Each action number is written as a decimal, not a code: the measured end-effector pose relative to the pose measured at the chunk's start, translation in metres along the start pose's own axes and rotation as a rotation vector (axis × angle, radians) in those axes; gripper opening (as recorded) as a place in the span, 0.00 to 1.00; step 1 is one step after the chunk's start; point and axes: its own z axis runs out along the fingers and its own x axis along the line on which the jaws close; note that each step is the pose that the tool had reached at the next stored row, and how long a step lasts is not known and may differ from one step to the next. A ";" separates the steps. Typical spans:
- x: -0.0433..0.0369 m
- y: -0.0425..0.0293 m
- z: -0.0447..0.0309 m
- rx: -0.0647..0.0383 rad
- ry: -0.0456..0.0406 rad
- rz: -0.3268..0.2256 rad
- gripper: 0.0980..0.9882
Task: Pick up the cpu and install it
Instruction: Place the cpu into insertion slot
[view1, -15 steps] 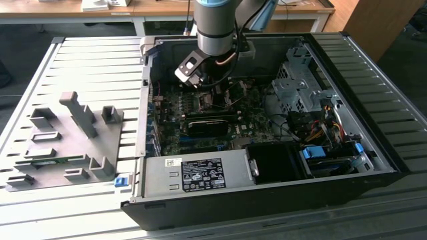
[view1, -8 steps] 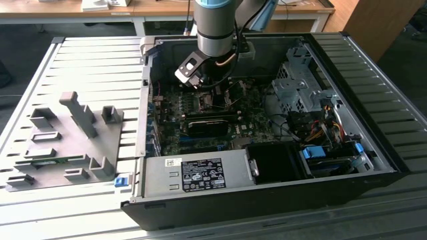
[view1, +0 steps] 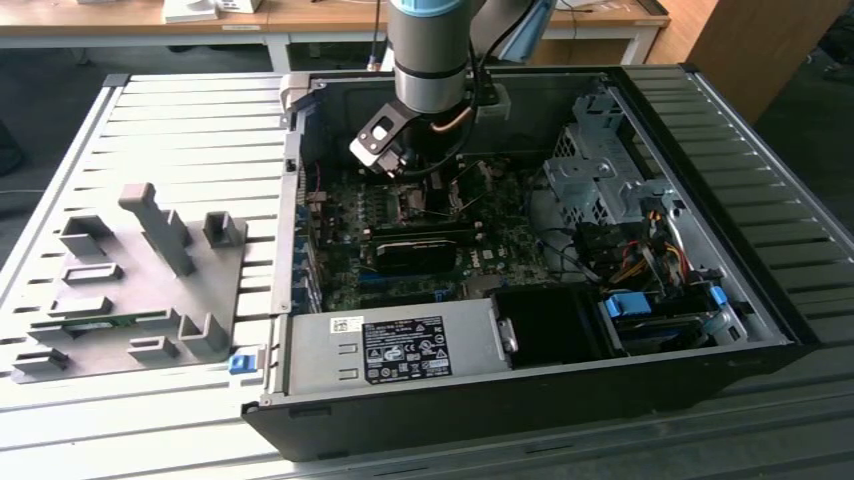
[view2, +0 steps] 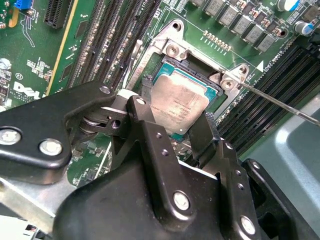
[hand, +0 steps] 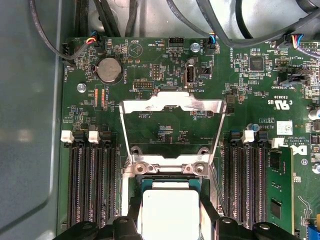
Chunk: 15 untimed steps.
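Note:
The cpu (view2: 180, 102) (hand: 170, 212) is a small square chip with a silvery-grey top. It lies level within the motherboard's metal-framed socket (view2: 172, 47). My gripper (view2: 172, 115) (hand: 170, 222) hangs right over it, one black finger against each of two opposite edges, shut on the chip. The socket's hinged load plate (hand: 172, 102) stands swung open beyond the chip. In the exterior view the gripper (view1: 424, 195) reaches down into the open computer case (view1: 747, 300), over the upper middle of the motherboard.
Black memory slots (hand: 92, 185) flank the socket on both sides, and a green memory stick (hand: 280, 195) sits in one. The thin socket lever (view2: 280, 102) sticks out sideways. Cables and a drive cage (view1: 594, 175) crowd the case. A grey holder plate (view1: 134, 280) lies at the exterior view's left.

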 end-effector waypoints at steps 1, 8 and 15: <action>0.0000 0.0000 0.0000 0.000 0.0000 0.000 0.51; 0.0001 0.0000 0.0000 0.000 -0.0002 0.000 0.64; 0.0054 -0.0001 0.0008 0.000 -0.0002 0.003 0.64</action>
